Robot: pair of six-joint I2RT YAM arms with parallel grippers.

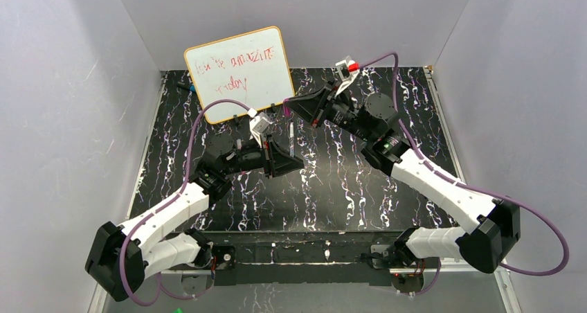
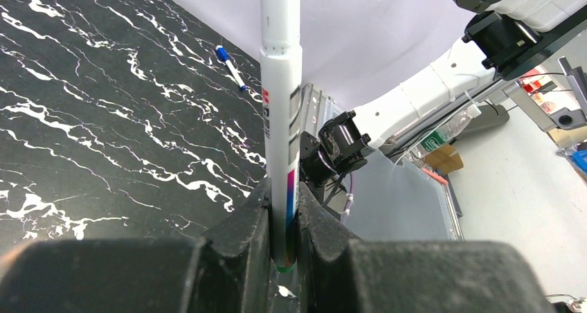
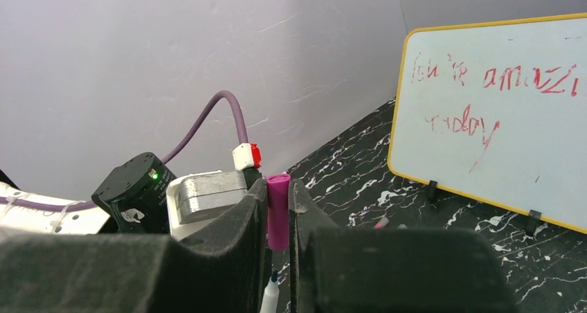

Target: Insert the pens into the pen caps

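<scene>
My left gripper [image 1: 294,162] is shut on a white-bodied pen [image 1: 293,138]. In the left wrist view the pen [image 2: 280,119] stands straight out from between the pads, with my gripper [image 2: 282,212] clamped on its coloured end. My right gripper [image 1: 288,108] is shut on a magenta pen cap [image 1: 285,107] just beyond the pen's far end. In the right wrist view the cap [image 3: 278,212] sits upright between the fingers of my gripper [image 3: 278,202]. The pen's dark tip [image 3: 271,292] shows just below the cap, apart from it. A small pink-red piece [image 3: 382,222] lies on the table.
A whiteboard [image 1: 240,72] with red writing stands at the back left and also shows in the right wrist view [image 3: 498,119]. A blue-tipped marker [image 2: 230,67] lies on the black marbled table [image 1: 346,188]. White walls enclose the sides and back.
</scene>
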